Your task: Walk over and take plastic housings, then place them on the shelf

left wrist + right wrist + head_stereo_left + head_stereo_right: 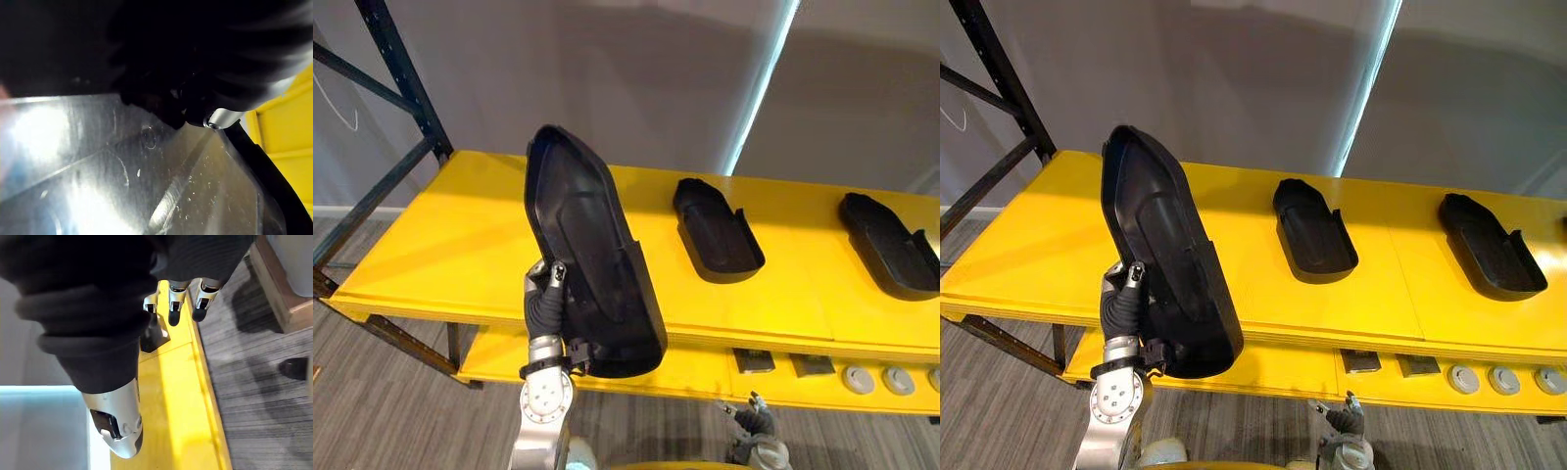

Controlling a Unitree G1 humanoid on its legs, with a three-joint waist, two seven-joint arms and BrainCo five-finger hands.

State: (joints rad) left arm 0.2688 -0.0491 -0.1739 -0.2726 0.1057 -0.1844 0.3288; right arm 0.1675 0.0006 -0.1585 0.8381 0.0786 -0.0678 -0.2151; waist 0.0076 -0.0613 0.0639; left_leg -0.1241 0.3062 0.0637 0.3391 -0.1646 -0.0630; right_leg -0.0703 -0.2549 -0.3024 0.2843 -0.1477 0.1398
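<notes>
My left hand is shut on the lower edge of a large black plastic housing, holding it upright and tilted over the front of the yellow shelf. The thumb lies on its near rim and the fingers are hidden behind it. In the left wrist view the housing's glossy inner face is very close to the hand. Two more black housings lie flat on the shelf at the middle and right. My right hand hangs low by the lower shelf, its fingers straight and holding nothing.
A dark steel upright and its braces frame the shelf's left end. The lower yellow shelf carries small black parts and round grey discs. A wooden block stands on the grey floor near my right hand.
</notes>
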